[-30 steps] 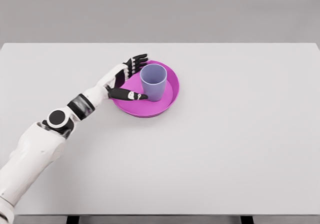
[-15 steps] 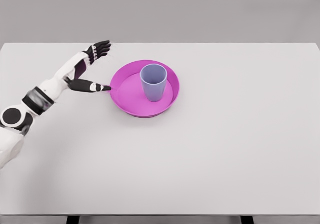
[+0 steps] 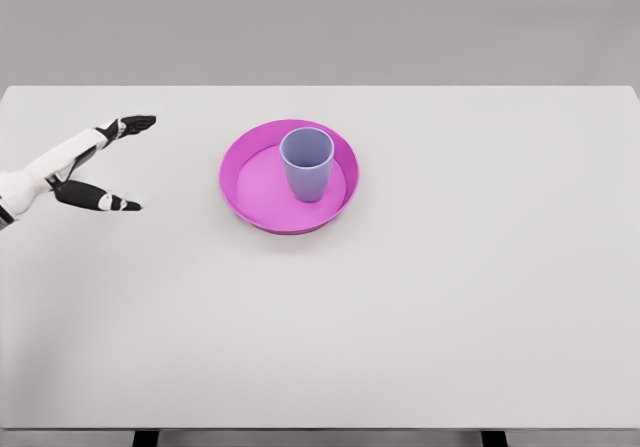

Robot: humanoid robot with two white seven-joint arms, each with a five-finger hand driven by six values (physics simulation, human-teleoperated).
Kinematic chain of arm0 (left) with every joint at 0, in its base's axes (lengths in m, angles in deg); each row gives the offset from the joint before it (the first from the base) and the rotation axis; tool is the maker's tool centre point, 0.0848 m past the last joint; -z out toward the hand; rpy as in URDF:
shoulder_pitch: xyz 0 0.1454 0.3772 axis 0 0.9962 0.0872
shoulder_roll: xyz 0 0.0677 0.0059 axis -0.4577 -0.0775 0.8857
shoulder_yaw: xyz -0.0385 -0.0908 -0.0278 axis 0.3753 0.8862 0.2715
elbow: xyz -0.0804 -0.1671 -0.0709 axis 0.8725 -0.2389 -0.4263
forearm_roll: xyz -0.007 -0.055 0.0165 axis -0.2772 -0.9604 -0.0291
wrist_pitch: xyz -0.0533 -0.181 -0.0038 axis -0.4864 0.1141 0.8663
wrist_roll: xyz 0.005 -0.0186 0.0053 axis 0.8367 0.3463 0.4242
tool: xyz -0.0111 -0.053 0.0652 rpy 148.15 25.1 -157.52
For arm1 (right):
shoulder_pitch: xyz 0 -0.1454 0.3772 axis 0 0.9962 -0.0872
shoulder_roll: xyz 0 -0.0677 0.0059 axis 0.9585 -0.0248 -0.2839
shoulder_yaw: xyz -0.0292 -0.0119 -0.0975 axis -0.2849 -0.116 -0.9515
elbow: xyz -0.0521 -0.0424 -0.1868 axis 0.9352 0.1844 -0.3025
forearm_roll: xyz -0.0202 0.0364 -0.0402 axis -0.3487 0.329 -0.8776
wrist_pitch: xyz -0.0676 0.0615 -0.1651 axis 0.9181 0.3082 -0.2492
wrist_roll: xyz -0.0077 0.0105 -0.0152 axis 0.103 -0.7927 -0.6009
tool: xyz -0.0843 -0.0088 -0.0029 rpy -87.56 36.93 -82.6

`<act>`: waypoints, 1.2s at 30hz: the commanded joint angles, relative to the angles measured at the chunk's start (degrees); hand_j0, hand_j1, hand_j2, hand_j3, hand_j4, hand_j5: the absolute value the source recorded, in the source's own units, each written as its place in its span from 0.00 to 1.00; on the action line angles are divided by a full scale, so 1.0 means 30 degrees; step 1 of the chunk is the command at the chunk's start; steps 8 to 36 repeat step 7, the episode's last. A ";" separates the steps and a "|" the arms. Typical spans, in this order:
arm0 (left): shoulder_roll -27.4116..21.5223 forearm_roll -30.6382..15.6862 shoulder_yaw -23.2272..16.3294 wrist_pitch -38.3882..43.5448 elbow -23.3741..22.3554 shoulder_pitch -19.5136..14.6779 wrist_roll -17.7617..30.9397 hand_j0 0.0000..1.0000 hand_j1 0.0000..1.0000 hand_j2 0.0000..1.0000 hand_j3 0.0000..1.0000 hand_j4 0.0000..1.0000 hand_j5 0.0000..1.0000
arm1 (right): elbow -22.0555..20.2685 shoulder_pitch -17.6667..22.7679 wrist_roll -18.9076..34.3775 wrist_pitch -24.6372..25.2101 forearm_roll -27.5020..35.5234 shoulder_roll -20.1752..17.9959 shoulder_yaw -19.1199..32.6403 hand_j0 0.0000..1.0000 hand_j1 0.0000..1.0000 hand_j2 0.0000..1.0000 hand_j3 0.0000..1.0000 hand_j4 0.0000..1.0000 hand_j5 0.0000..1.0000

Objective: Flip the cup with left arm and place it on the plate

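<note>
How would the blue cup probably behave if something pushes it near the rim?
The cup stands upright, tall and narrow, so it would likely tip rather than slide. Tipped, its round wall could roll, though the raised rim of the plate may stop it.

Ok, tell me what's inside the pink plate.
Only the blue cup stands inside the pink plate, upright with its mouth open upward, toward the far side. The plate floor beneath the cup is covered. The left hand is off to the left, fingers spread, holding nothing.
</note>
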 commanded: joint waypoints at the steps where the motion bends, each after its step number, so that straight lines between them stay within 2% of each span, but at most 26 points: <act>1: -0.0803 0.0124 0.0073 0.0020 -0.0013 0.0000 -0.0060 1.00 1.00 1.00 1.00 1.00 1.00 | 0.0001 0.0000 0.0001 0.0018 0.0001 0.0000 0.0000 1.00 1.00 1.00 1.00 1.00 1.00; 4: -0.1067 0.0182 0.0864 0.0020 -0.0043 0.0410 -0.0002 1.00 1.00 1.00 1.00 1.00 1.00 | 0.0001 0.0000 0.0030 0.0018 0.0001 0.0000 0.0000 1.00 1.00 1.00 1.00 1.00 1.00; 7: -0.1155 0.0651 0.0805 0.0020 0.0045 0.0469 -0.0001 1.00 1.00 1.00 1.00 1.00 1.00 | 0.0001 0.0029 0.0030 -0.0011 0.0001 0.0000 0.0000 1.00 1.00 1.00 1.00 1.00 1.00; 36: -0.1155 0.0651 0.0805 0.0020 0.0045 0.0469 -0.0001 1.00 1.00 1.00 1.00 1.00 1.00 | 0.0001 0.0029 0.0030 -0.0011 0.0001 0.0000 0.0000 1.00 1.00 1.00 1.00 1.00 1.00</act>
